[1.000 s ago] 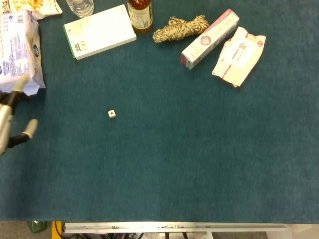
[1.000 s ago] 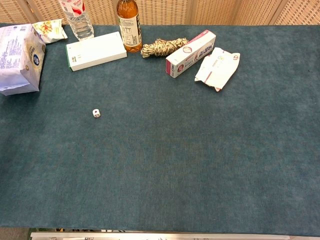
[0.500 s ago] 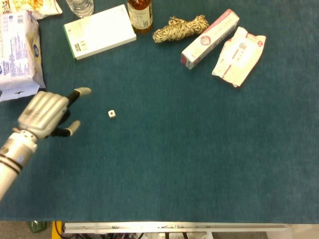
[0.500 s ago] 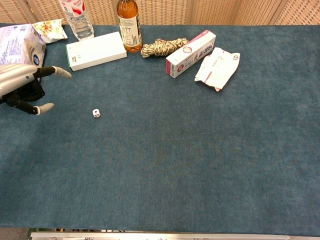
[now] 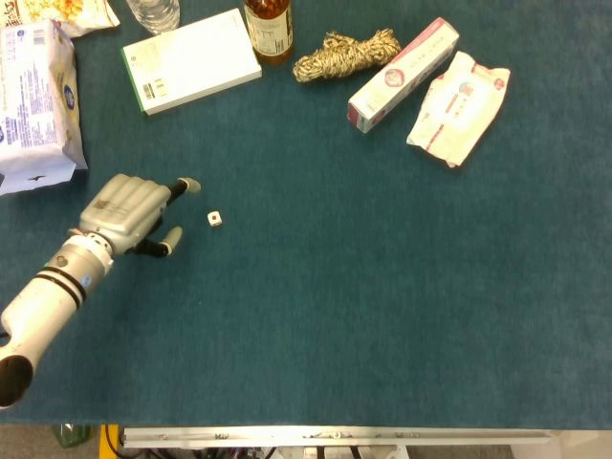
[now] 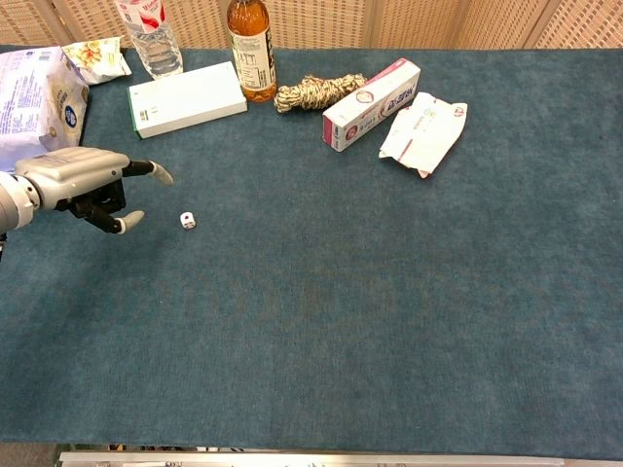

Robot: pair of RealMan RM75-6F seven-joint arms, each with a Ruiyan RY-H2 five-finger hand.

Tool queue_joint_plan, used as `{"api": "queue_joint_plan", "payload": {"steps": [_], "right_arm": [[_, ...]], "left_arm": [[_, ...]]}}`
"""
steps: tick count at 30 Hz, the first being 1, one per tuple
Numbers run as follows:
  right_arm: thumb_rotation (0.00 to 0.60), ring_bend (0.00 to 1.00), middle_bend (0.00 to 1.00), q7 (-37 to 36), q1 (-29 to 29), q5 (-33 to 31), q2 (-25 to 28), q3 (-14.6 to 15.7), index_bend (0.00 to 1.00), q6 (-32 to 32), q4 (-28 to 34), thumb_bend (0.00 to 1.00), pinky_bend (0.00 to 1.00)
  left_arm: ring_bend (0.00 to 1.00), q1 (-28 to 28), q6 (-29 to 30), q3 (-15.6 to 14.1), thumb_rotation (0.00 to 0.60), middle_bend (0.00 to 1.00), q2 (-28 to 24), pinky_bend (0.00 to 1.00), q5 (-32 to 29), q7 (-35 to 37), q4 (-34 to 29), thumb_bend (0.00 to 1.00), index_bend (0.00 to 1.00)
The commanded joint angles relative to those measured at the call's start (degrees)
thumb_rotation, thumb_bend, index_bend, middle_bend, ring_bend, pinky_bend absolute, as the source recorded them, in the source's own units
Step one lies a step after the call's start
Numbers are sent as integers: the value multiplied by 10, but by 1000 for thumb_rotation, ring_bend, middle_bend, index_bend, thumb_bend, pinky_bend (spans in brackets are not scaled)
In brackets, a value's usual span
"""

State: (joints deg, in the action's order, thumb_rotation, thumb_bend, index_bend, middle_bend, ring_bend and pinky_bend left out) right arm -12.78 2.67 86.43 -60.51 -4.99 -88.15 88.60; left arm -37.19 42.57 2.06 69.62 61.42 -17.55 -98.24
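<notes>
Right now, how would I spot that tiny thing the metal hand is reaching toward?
Start at the white flat box near the far edge of the blue table and come straight toward the near side. There, alone on bare cloth just right of the left hand and not touching it, lies a white die. It is by far the smallest thing there, a dotted cube.

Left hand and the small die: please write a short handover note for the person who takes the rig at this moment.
Left hand: open, holds nothing, thumb and one finger apart and pointed at the die, close beside it but not touching.
Right hand: not in view.
Die: loose on the blue table cover, alone in the middle-left area; white box and blue-white bag lie farther back.
Done: the hand is next to the die.
Left: the die is not yet gripped or lifted.
</notes>
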Motion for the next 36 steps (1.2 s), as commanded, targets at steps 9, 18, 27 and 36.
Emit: {"api": "queue_joint_plan", "payload": {"steps": [9, 18, 27, 36], "right_arm": [[600, 197, 322, -11, -2, 0, -3, 1, 286, 0, -11, 296, 172], [600, 196, 322, -20, -5, -3, -4, 0, 286, -1, -19, 296, 172], [600, 196, 322, -29, -6, -5, -6, 0, 286, -1, -29, 296, 172], [600, 196, 322, -29, -4, -4, -8, -1, 286, 2, -31, 296, 172]], "left_arm": [[966, -36, 7, -33, 502, 961, 32, 986, -85, -78, 0, 474, 169], [965, -55, 11, -43, 503, 961, 50, 986, -111, -96, 2, 474, 169], [965, -65, 23, -59, 503, 961, 46, 986, -122, -111, -18, 474, 170], [965, -58, 55, -85, 502, 961, 20, 985, -99, -131, -83, 474, 170]]}}
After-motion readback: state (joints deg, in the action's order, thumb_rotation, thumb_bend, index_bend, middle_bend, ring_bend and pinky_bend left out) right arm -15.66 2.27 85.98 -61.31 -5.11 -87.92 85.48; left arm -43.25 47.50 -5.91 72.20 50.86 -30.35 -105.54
